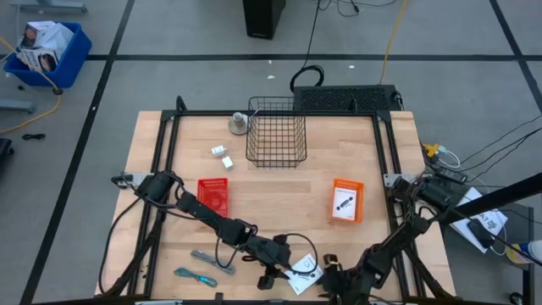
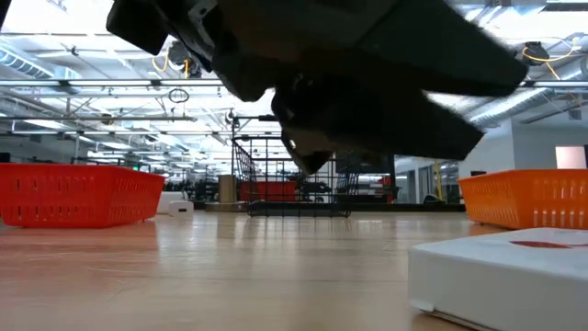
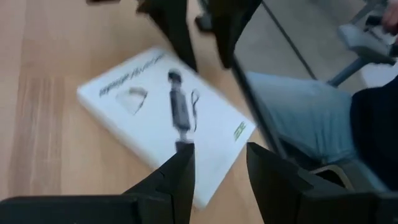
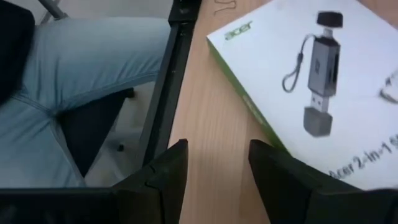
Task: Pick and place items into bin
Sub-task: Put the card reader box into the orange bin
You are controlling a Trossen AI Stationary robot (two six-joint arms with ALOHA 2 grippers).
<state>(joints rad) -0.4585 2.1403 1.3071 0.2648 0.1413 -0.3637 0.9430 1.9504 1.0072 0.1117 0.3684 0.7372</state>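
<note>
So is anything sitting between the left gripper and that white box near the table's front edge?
Nothing visible does. The left gripper hangs open just off the white box, with bare table around it. The right gripper is also open, close beside the same box, at its other edge, so the two arms are crowded there.

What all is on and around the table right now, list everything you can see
wire basket: one, black, table's far middle
red tray: one, left of centre
orange tray: one, right of centre, holds a white printed box
white blocks: two, left of the basket
white box: one, printed, near edge, between both grippers
grey strip: one, near left
teal cord: one, near left edge
blue bin: one, on the floor, far left
person's legs: jeans, beside the near edge
left gripper: open, over the white box
right gripper: open, beside the box
</note>
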